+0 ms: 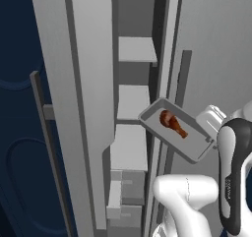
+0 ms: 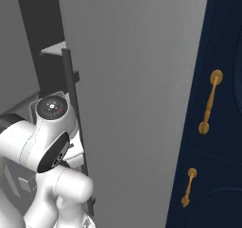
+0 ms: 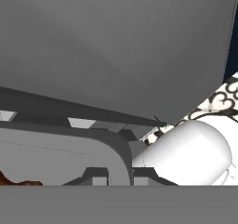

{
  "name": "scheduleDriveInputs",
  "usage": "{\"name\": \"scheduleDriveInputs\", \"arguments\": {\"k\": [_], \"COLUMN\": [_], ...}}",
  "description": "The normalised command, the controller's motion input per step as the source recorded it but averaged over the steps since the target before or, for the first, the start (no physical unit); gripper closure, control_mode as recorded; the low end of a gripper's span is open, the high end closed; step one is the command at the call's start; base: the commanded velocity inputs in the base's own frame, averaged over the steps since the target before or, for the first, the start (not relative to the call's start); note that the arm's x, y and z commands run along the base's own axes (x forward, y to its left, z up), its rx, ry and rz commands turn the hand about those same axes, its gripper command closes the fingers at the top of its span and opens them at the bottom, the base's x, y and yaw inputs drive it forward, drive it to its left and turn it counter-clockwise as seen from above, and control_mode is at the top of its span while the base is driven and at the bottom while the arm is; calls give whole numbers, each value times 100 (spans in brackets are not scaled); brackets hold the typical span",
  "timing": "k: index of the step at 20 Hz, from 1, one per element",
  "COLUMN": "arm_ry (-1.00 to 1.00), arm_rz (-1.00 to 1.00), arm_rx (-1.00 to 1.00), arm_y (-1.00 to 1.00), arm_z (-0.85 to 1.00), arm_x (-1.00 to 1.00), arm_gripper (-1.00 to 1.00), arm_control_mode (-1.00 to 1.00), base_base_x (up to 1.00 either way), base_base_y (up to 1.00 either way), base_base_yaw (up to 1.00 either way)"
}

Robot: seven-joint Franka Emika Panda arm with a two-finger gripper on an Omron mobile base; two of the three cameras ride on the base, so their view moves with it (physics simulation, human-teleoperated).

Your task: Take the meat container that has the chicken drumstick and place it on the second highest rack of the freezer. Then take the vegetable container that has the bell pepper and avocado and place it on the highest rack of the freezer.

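Hand [image 3: 131, 175] closed on the rim of the meat container [image 1: 194, 150], fingers pinched over its wall. Container held tilted in the air just before the open freezer [image 1: 93, 108], near the second highest rack [image 1: 133, 103]. Chicken drumstick [image 1: 172, 123] inside the tray, beyond the hand, toward the shelves.

Tray rim pinched at the fingertips

The gripper [image 3: 131, 174] is closed on the grey rim of the meat container [image 3: 69, 153]. A reddish-brown bit of chicken drumstick [image 3: 16, 181] lies left of the fingers. A broad grey freezer [image 3: 116, 51] panel spans above.
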Motion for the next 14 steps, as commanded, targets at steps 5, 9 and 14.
{"name": "scheduleDriveInputs", "arguments": {"k": [5, 9, 14], "arm_ry": [1, 12, 19], "arm_rz": [-4, -26, -25], "arm_rx": [0, 0, -4], "arm_y": [7, 9, 6], "arm_z": [0, 0, 11], "arm_x": [0, 0, 10], "arm_gripper": [100, 100, 100], "arm_control_mode": [-100, -100, -100], "base_base_x": [0, 0, 0], "base_base_y": [1, 0, 0], "base_base_yaw": [0, 0, 0]}}
